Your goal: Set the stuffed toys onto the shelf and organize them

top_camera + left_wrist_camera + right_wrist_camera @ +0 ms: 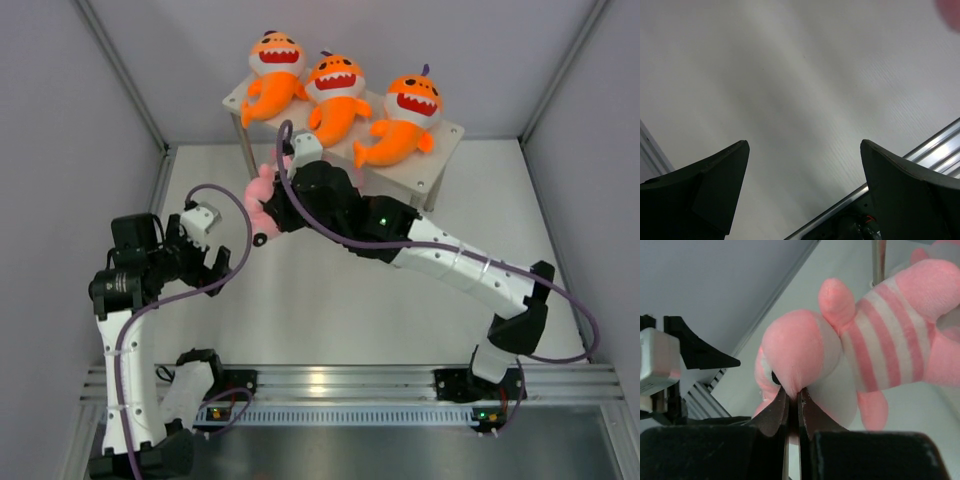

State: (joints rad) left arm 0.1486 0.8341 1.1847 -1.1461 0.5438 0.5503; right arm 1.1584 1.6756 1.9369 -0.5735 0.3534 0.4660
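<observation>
Jaws of right gripper (792, 401) are seen clenched nearly together on a pinch of fabric at the head end of a pink striped plush (840, 350). The plush's body w/ pink and white bands is stretched up and to the right in the wrist cam. A thin silver shelf leg (880, 260) is seen just behind the plush. A pink blur beyond the leg cannot be identified.

From the top cam, the same plush (262, 195) is found at the tip of the right arm, just off the left front corner of the shelf (445, 150) and not on it. Whether it is clear of the table (350, 310) cannot be told.

Three orange shark plushes are set in a row along the shelf's top tier, each w/ white face and toothy red mouth:
- left one (275, 75), at the left end
- middle one (335, 95), touching the left one
- right one (405, 120), toward the right end, slightly apart from the middle one

The lower tier is hidden by the top board and the arm.

The left gripper (215, 262) is held well left of the shelf, over bare table, near the pink plush but apart from it. In its wrist cam the left gripper is shown spread wide, dark fingers (715, 185) at either edge and nothing btwn them. White table surface, a strip of aluminium rail (940, 145) and a pink blur in the top right corner are seen past them.
</observation>
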